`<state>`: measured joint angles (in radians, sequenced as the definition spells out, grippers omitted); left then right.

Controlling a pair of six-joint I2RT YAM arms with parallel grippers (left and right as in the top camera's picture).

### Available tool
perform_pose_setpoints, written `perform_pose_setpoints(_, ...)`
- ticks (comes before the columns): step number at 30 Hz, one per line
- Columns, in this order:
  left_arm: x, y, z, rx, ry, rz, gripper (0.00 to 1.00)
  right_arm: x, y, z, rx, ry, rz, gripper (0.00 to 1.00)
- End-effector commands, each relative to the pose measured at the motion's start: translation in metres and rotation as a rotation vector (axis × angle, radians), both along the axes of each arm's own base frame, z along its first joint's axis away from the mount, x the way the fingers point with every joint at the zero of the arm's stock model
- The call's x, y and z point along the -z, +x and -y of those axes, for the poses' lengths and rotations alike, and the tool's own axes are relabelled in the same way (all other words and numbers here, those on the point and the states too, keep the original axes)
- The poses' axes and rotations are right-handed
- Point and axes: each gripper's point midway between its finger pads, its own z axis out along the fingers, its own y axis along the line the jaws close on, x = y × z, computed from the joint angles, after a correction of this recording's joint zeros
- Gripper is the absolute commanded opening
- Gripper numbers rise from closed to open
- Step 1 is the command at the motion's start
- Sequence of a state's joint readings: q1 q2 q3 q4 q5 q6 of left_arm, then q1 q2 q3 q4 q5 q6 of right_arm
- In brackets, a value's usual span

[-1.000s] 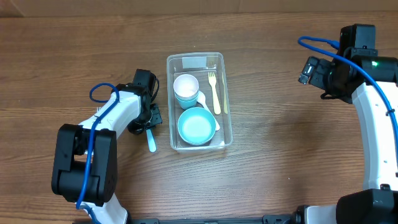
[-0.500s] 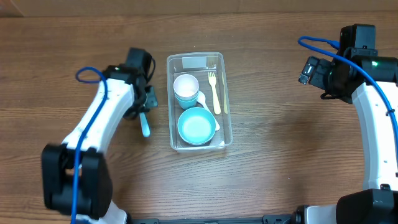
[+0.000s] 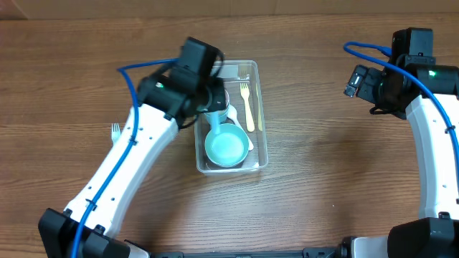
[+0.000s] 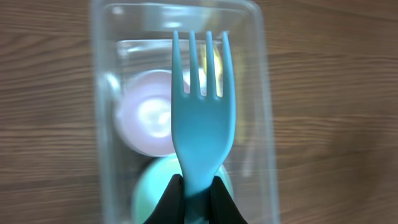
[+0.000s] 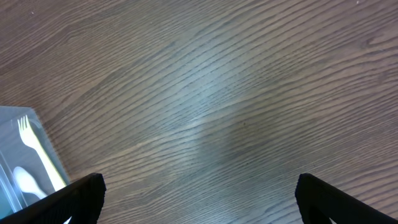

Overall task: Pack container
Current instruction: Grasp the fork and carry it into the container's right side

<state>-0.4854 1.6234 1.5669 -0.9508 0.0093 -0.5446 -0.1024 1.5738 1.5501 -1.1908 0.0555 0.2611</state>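
The clear rectangular container (image 3: pixel 261 136) stands at the table's middle, with a teal bowl (image 3: pixel 227 146), a white cup in a teal one (image 3: pixel 222 107), a yellow fork (image 3: pixel 247 107) and a white spoon inside. My left gripper (image 3: pixel 210 100) hovers over its left half, shut on a teal fork (image 4: pixel 202 118). In the left wrist view the jaws (image 4: pixel 198 194) pinch the fork's handle, tines pointing along the container (image 4: pixel 268 124) above the white cup (image 4: pixel 146 112). My right gripper (image 3: pixel 356 80) is open and empty far to the right; its view (image 5: pixel 202 199) shows bare wood.
A small white fork (image 3: pixel 115 131) lies on the table left of the left arm. The container's corner (image 5: pixel 15 134) with the yellow fork (image 5: pixel 34 146) shows at the left edge of the right wrist view.
My left gripper has lifted the teal fork off the table left of the container and carried it right, over the container. The right arm has not moved.
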Motion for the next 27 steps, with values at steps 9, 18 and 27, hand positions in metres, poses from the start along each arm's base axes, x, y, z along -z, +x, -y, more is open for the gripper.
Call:
perform_pose_setpoints(9, 0.036, 0.005, 0.086, 0.053, -0.127, -0.060, 0.04, -0.008, 0.003, 0.001, 0.003, -0.005, 0.025, 1.00)
perform_pose_setpoints(18, 0.069, 0.015, 0.100, 0.102, -0.117, -0.090, 0.12, -0.008, 0.003, 0.001, 0.004, -0.005, 0.025, 1.00)
perform_pose_setpoints(27, 0.023, 0.024, 0.084, 0.144, -0.095, -0.029, 0.64, -0.008, 0.003, 0.001, 0.003, -0.005, 0.025, 1.00)
